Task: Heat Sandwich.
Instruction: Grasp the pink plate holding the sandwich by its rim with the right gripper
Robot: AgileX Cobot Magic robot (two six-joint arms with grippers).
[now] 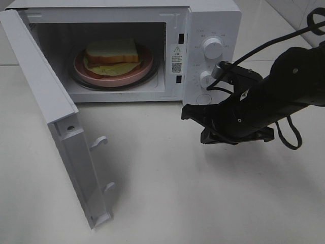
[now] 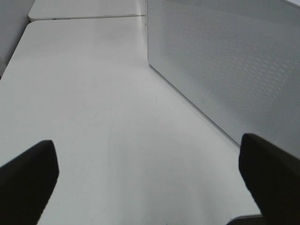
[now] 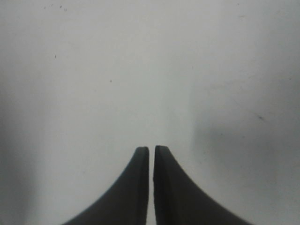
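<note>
The sandwich (image 1: 112, 51), white bread with pale yellow-green filling, lies on a round pink plate (image 1: 145, 70) inside the open microwave (image 1: 213, 20). My right gripper (image 1: 186, 113) hovers over the table in front of the microwave's control panel, to the right of the cavity. Its fingers (image 3: 140, 187) stand almost together with only a thin slit and nothing between them. My left gripper (image 2: 146, 140) is open wide and empty, well above the table beside the door's outer face; it does not show in the high view.
The microwave door (image 1: 51, 101) swings out to the front left, with its latch hooks (image 1: 99, 142) pointing to the right. Its perforated outer panel (image 2: 234, 61) fills one side of the left wrist view. Two knobs (image 1: 211, 48) sit on the control panel. A black cable loops behind the right arm.
</note>
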